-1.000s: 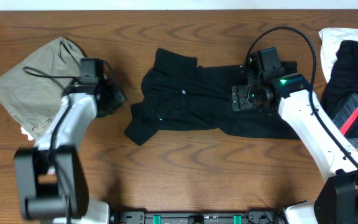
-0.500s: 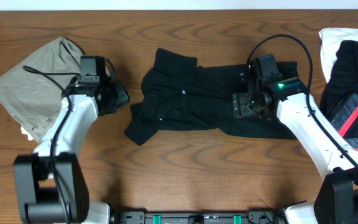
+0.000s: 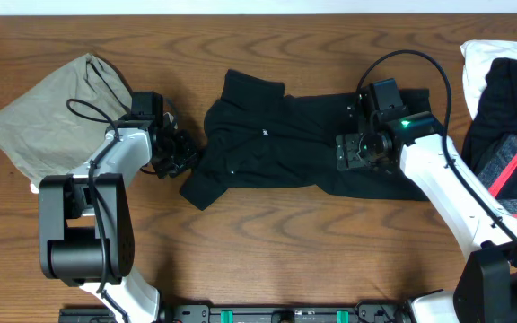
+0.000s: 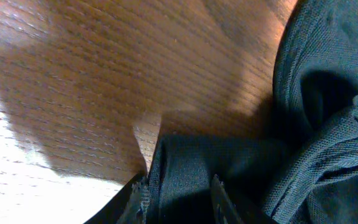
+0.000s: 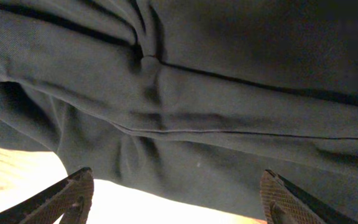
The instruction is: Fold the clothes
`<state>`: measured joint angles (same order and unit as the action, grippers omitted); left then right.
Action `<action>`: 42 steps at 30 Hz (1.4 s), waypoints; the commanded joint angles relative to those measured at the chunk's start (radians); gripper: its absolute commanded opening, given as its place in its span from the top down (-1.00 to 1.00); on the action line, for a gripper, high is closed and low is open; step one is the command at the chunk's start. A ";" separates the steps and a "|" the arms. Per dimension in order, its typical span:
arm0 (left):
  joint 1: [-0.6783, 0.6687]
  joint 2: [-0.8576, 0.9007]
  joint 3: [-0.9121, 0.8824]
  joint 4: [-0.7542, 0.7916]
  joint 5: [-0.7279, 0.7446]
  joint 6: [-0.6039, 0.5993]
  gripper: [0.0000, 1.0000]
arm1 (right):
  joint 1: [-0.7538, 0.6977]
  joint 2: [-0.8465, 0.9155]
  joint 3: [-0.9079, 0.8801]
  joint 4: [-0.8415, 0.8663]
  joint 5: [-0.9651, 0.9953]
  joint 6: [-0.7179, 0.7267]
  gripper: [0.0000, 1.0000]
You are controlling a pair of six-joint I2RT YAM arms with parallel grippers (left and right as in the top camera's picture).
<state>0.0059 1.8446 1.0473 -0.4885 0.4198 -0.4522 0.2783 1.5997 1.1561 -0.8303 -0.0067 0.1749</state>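
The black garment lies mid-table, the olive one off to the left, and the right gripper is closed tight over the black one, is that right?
Not quite. The right gripper is open, not closed tight: the right wrist view shows its fingers spread wide over the black garment. The black garment does lie in the middle, the olive one off to the left.

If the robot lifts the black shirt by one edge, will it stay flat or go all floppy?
Probably floppy: the black shirt lies in soft wrinkles and bunches. It likely sags rather than stays flat. It looks thin and light, so a push would probably crumple it.
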 commanded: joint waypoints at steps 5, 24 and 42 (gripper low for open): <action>-0.001 0.013 -0.010 0.010 0.023 -0.005 0.39 | -0.007 0.006 -0.006 0.000 0.010 -0.007 -0.66; 0.038 -0.055 0.024 0.105 0.028 0.014 0.88 | -0.012 0.006 -0.006 -0.006 0.010 -0.008 -0.68; 0.041 -0.063 0.023 0.068 0.007 0.014 0.88 | -0.157 0.009 -0.165 0.099 0.070 0.049 -0.67</action>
<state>0.0444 1.7985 1.0477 -0.4129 0.4381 -0.4477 0.1566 1.6051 0.9966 -0.7471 0.0463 0.2016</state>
